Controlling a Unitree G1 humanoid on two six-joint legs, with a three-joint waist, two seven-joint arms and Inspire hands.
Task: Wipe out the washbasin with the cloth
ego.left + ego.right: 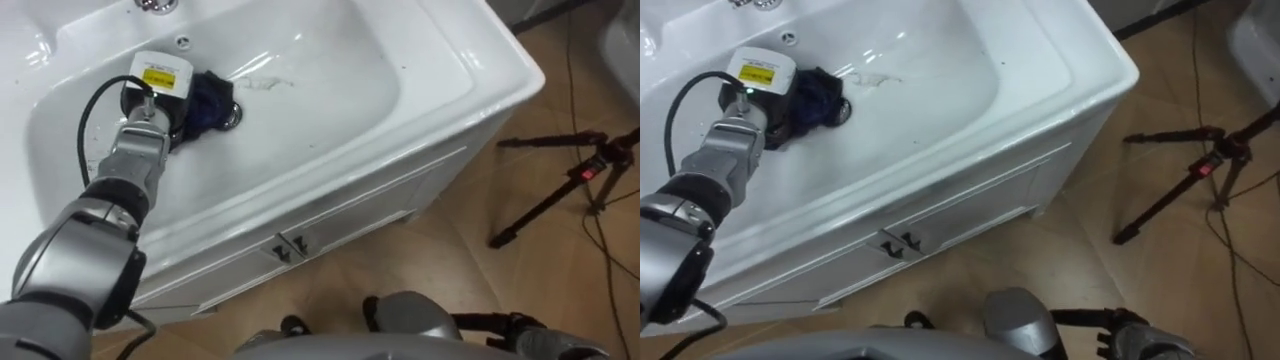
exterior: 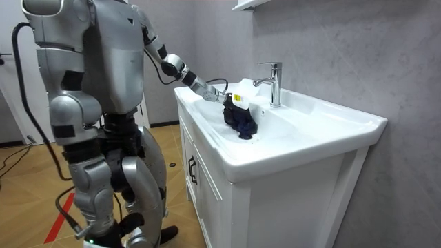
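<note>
Left robot hand point(image 1: 158, 95) rests on dark cloth point(image 1: 212, 100) (bunched) in basin point(image 1: 330, 90).

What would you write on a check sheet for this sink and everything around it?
Surface: white basin, with faint grey marks near the drain.
Job's things: dark blue cloth, bunched over the drain, against the left hand.
Clutter: nothing seen.
Hands: left hand down in the basin on the cloth; right hand low, in front of the cabinet.
Cables: thin dark cables on the floor by the tripod.
Surroundings: chrome tap at the back of the basin; white cabinet below it, doors closed; black tripod on the wooden floor.
</note>
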